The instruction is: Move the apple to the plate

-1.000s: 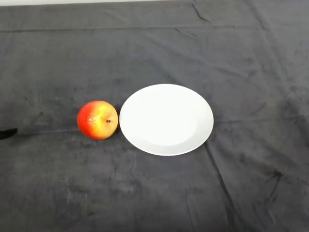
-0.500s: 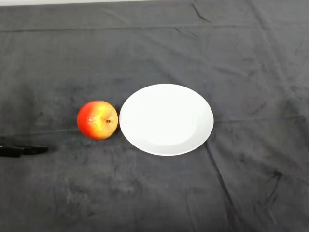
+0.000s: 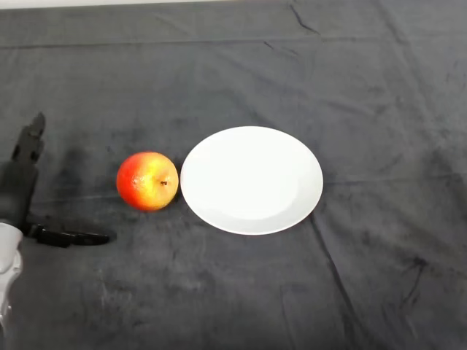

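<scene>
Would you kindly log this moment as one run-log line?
phase: approach | left hand: open, left of apple, not touching | apple: on cloth beside plate | plate: empty

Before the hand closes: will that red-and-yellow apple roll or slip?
The round red-and-yellow apple likely rolls if nudged: it lies on its side, stem toward the white plate. Its skin looks smooth, so it may slip. The black left hand is open and apart from it.

Dark wrinkled cloth [image 3: 306, 65] covering table.
</scene>
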### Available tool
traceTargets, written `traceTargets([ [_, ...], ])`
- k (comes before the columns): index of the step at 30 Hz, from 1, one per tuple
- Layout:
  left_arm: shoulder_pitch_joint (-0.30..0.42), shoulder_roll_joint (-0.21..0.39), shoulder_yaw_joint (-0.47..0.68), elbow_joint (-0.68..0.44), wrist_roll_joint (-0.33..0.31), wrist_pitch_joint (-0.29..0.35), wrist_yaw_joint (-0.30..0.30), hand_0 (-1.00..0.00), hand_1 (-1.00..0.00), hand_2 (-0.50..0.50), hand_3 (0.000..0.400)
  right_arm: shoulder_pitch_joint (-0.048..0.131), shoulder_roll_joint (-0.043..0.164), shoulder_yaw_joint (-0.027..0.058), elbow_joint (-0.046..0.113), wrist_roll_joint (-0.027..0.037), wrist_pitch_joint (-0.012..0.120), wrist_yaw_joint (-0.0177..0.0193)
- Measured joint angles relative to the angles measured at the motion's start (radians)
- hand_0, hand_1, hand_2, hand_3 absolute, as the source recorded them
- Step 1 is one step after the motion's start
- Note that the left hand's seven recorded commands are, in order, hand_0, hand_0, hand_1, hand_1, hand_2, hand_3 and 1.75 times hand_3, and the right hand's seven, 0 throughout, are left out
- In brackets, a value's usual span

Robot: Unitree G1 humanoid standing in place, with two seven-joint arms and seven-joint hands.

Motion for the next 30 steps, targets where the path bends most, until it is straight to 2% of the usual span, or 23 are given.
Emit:
traceTargets([
  [17,-0.025,-0.083,-0.045,0.0,0.032,-0.019,0.006,0.0,0.0,0.0,0.0,0.0,0.0,0.0,0.0,0.0,0.0,0.0],
  [30,-0.039,-0.151,-0.068,0.0,0.032,-0.017,0.104,0.0,0.0,0.0,0.0,0.0,0.0,-0.0001,0.0,0.0002,0.0,0.0],
])
